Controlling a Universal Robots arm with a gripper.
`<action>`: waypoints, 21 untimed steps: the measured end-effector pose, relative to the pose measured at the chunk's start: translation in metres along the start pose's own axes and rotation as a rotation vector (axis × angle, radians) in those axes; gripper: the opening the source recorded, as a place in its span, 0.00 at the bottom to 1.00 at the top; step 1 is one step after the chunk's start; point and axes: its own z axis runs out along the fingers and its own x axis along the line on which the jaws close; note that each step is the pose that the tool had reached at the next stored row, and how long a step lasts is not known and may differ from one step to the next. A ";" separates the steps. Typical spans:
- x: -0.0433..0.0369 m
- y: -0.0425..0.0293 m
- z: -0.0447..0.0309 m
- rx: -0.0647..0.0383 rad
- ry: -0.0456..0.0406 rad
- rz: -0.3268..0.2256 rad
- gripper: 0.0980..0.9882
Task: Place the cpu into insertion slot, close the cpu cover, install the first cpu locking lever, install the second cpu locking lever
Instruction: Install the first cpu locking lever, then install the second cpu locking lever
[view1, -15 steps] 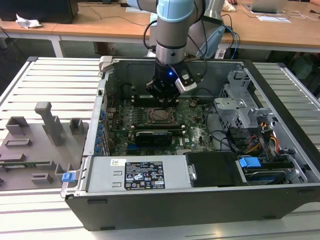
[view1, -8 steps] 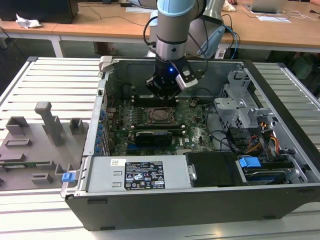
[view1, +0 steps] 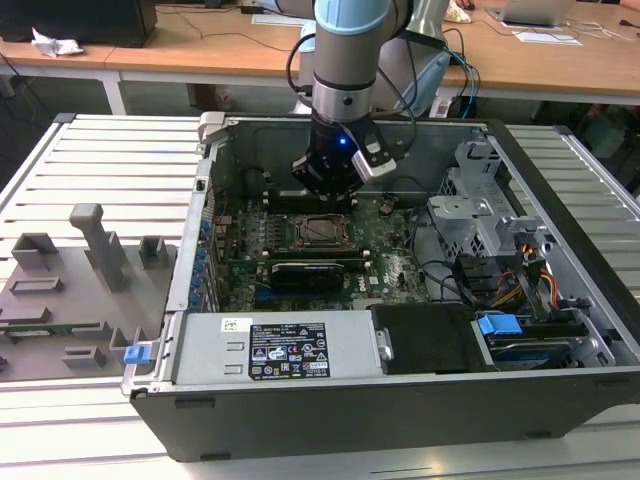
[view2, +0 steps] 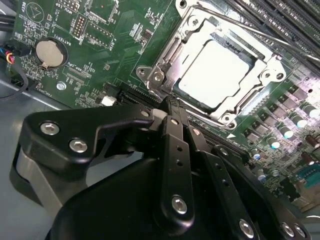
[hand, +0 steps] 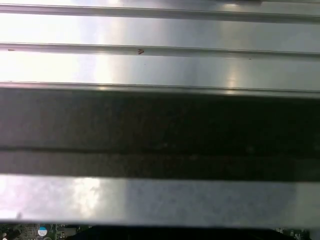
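Note:
The cpu (view2: 215, 70) lies flat in the insertion slot (view1: 322, 231) on the green motherboard, its silvery top showing. The cpu cover (view2: 167, 52) is down over it, framing the chip through its window. A thin metal lever rod (view2: 280, 44) runs along one side of the socket. In the exterior view my gripper (view1: 330, 190) hangs inside the open computer case, just above the socket's far edge. In the second wrist view the black fingers (view2: 175, 145) meet at their tips beside a socket corner, and the gripper (view2: 167, 106) is shut with nothing in it.
The case walls surround the board. A power supply (view1: 285, 350) sits at the near side, and a drive cage (view1: 480, 200) with cables is on the exterior view's right. A coin battery (view2: 50, 54) sits on the board. Grey fixtures (view1: 80, 270) stand on the exterior view's left.

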 end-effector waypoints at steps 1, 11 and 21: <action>0.0000 -0.0004 0.0000 0.000 -0.0001 0.000 0.01; 0.0002 -0.0073 -0.0002 0.000 -0.0001 0.000 0.01; -0.0003 -0.0097 -0.0380 0.000 0.0000 0.000 0.01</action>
